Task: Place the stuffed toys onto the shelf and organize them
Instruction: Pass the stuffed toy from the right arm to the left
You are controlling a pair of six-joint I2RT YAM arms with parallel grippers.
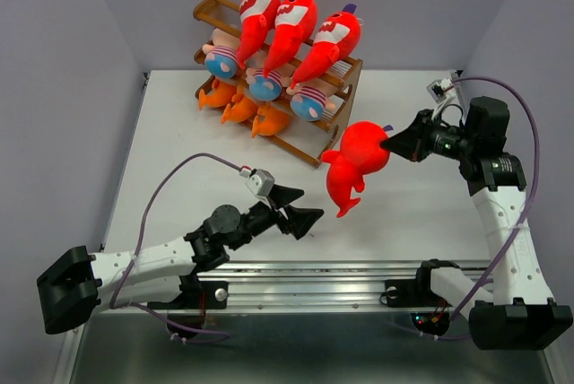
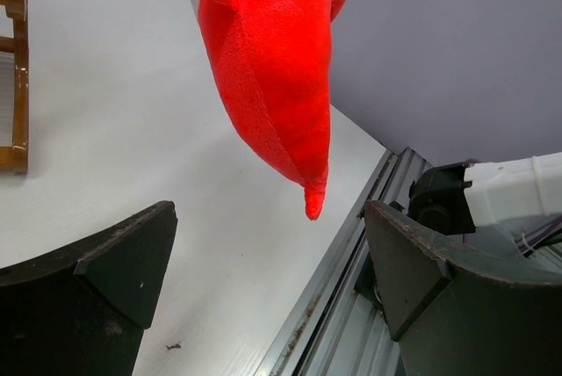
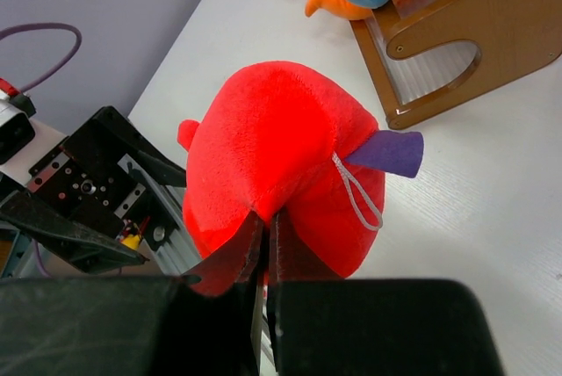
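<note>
While the left gripper (image 1: 309,205) sits wide open and empty near the front, the shelf (image 1: 345,101) at the far middle looks basically full, with nine toys racked. Just right of it hangs a red shark (image 1: 354,164), pinched tight by the right gripper (image 1: 392,144). I'd say only that one's left to place.

red shark toy (image 3: 272,148): soft, fuzzy cloth, not shiny.
fin (image 3: 391,152): flat purple felt, smooth.
string loop (image 3: 358,196): thin white cord.
shelf (image 3: 500,25): brown wood, smooth, a little shiny.
table (image 3: 492,218): white, dull, with faint grain lines.
left gripper fingers (image 2: 105,288): black hard plastic, dull, scuffed.
rail (image 1: 314,276): grey metal low in the top view, shiny, with grooves.
</note>
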